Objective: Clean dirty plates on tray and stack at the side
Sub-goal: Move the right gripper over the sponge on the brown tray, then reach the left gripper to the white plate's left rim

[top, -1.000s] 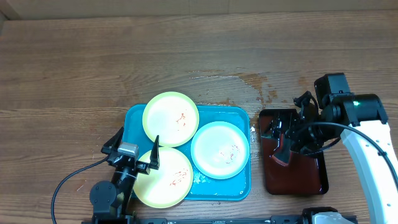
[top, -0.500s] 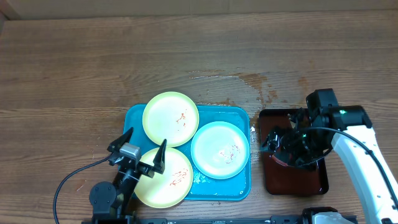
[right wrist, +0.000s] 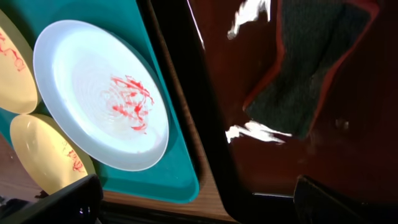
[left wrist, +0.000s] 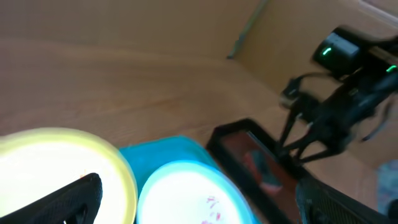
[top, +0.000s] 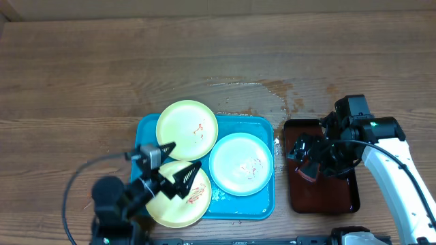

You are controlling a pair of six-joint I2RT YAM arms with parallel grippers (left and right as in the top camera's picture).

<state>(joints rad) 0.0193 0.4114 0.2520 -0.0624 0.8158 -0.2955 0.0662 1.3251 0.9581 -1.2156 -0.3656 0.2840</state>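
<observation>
On the large turquoise rectangular plastic tray (top: 264,204) lie, each with red smears, a pale yellow-green round plastic plate (top: 187,129) at 11 o'clock, a mint-blue round plastic plate (top: 241,163) at 3 o'clock and a second yellow-green plate (top: 170,207) at 7 o'clock. The left tool (top: 180,161) is open above the tray's 8 o'clock part. The right tool (top: 306,158), fingers wide apart, is over the dark red-brown tray (top: 340,201) at 4 o'clock of the wooden worktop (top: 102,68).

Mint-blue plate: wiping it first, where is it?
Overhead, the mint-blue plate lies in the right half of the turquoise tray, between the yellow-green plates and the red-brown tray.
</observation>
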